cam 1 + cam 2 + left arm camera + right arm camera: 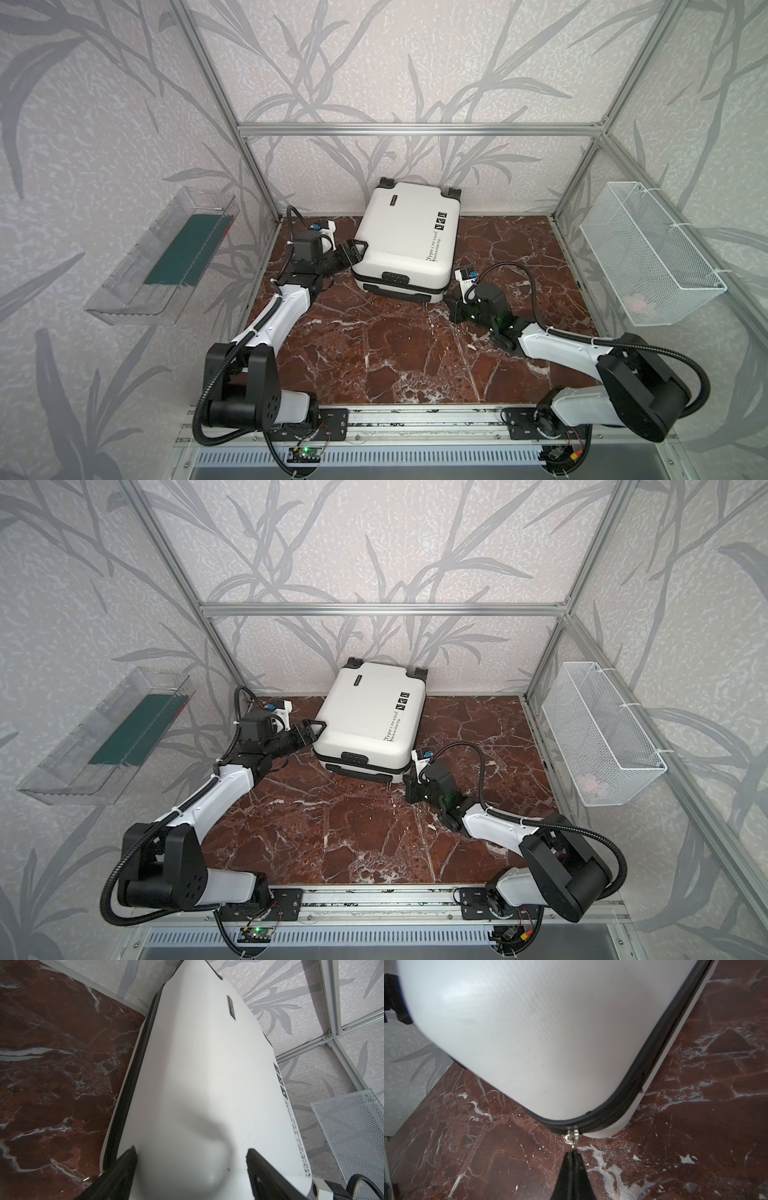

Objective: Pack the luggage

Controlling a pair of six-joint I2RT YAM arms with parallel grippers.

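The luggage [407, 241] [370, 725], a white hard-shell suitcase, lies flat and closed at the back of the table, with its black wheels toward the wall. My left gripper [353, 253] [191, 1149] is open at its front left corner. One finger sits beside the black zipper band [126, 1093] and the other over the top shell [207, 1074]. My right gripper [449, 298] [573, 1153] is at the front right corner, low over the table. It is shut on the thin metal pull of the zipper slider [571, 1136].
The red marble table [395, 353] stretches in front of the suitcase. A clear tray [124, 291] holding a green flat item [183, 249] hangs on the left wall. A white mesh basket [648, 253] [353, 1136] hangs on the right wall with something pink [640, 305] inside.
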